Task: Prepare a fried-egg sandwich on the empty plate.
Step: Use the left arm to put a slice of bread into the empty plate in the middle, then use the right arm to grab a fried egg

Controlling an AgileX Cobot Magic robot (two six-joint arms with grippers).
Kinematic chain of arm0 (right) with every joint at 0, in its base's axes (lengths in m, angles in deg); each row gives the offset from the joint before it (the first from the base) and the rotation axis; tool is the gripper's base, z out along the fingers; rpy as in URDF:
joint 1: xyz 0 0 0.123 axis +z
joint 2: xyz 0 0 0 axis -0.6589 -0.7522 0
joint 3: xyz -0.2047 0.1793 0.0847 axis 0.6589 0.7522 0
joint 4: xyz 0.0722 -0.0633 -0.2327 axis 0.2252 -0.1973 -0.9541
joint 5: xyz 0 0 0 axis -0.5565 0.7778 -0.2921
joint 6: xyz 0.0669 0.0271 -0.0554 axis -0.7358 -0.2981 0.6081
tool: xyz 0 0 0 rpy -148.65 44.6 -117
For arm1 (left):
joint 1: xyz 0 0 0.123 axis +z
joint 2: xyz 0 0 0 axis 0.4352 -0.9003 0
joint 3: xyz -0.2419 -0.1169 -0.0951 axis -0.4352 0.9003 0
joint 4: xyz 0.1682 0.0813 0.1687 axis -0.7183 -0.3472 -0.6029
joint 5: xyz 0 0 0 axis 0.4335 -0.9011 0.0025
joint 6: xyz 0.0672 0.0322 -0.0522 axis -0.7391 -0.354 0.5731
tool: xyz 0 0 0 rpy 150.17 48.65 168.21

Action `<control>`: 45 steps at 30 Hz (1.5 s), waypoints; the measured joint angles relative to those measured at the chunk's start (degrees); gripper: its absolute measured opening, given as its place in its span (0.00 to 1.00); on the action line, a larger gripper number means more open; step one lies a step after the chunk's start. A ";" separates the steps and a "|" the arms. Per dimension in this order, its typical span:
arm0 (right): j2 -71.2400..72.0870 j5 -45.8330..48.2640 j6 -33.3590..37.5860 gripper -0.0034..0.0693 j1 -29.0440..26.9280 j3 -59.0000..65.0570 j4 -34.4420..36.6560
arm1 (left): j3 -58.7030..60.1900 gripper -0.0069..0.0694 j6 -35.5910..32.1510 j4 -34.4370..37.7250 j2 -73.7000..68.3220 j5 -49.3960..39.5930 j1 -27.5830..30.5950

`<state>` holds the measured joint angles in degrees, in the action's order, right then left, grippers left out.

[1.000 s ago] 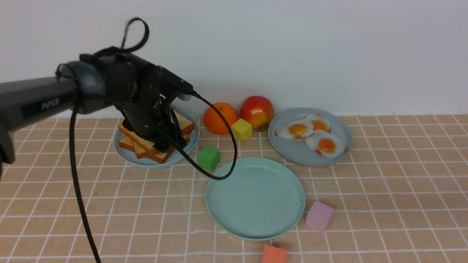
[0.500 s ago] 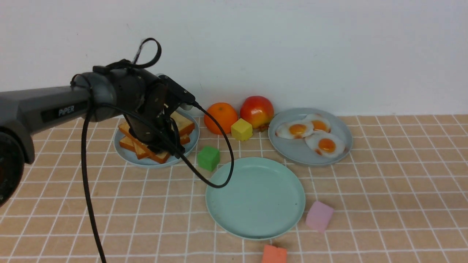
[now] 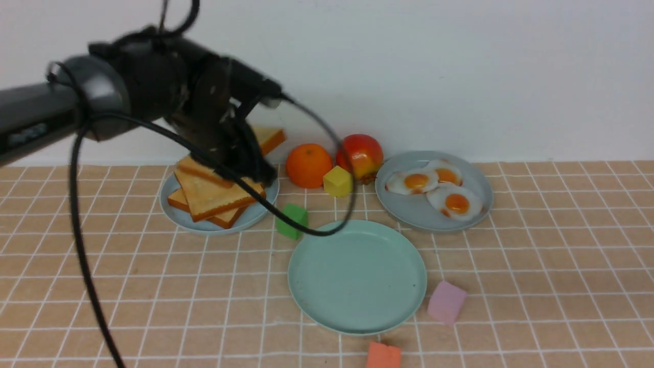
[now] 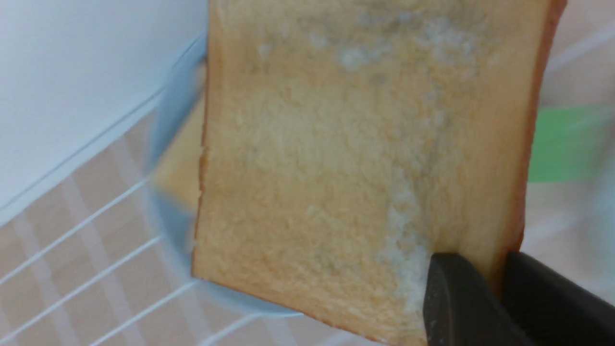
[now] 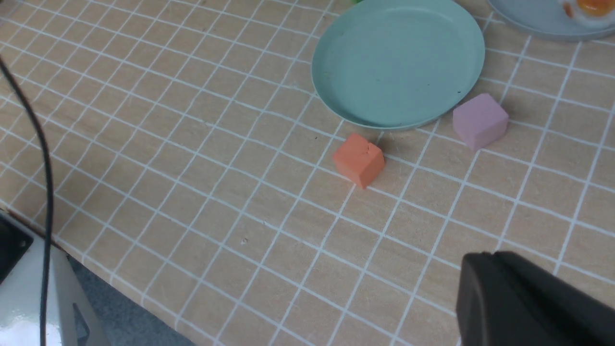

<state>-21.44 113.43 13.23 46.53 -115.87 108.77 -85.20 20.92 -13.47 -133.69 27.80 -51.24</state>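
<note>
My left gripper (image 4: 497, 269) is shut on the edge of one golden toast slice (image 4: 355, 158). In the front view that slice (image 3: 268, 137) hangs lifted above the toast stack (image 3: 212, 197), which lies on a grey-blue plate (image 3: 171, 214) at the back left. The mint-teal plate (image 3: 357, 276) sits in the middle with nothing on it. Three fried eggs (image 3: 416, 181) lie on another grey-blue plate (image 3: 480, 204) at the back right. No sandwich is in view. My right gripper (image 5: 490, 259) is shut and holds nothing, high over the tiles near the table's front edge.
An orange (image 3: 308, 164), a red apple (image 3: 364, 153) and a yellow cube (image 3: 337, 181) stand between the two back plates. A green cube (image 3: 292, 221), a pink cube (image 3: 446, 302) and an orange cube (image 3: 383, 356) ring the mint plate. The left arm's cable (image 3: 306, 232) droops over its far edge.
My left gripper has closed on the top toast slice and risen, lifting it off the stack. The cable loop has swung up and to the right with it.
</note>
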 joint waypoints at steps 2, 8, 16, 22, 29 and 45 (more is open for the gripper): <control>0.05 0.00 0.00 0.09 0.00 0.00 0.00 | 2.78 0.22 0.00 1.71 3.14 -0.08 -5.18; 1.61 -0.36 0.00 0.09 0.00 0.00 -1.49 | 11.61 0.20 0.00 3.72 2.87 3.14 -16.65; 2.40 -0.76 -0.06 0.09 0.00 -0.01 -2.78 | 13.97 0.20 0.00 1.47 -1.21 8.19 -21.41; 2.40 -0.71 -0.06 0.10 0.00 -0.01 -1.30 | 14.01 0.20 0.00 -1.17 -3.14 10.17 -21.41; 2.40 0.85 -1.86 0.16 0.00 -0.01 -1.65 | 14.01 0.40 0.13 -2.09 -4.17 9.74 -21.41; -8.65 -6.56 -9.36 0.61 0.00 -0.06 -5.60 | 14.31 0.43 16.44 -1.21 18.05 2.52 -23.39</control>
<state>-30.10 106.87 3.87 46.53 -115.93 103.17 -70.89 37.36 -14.68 -115.64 30.32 -74.62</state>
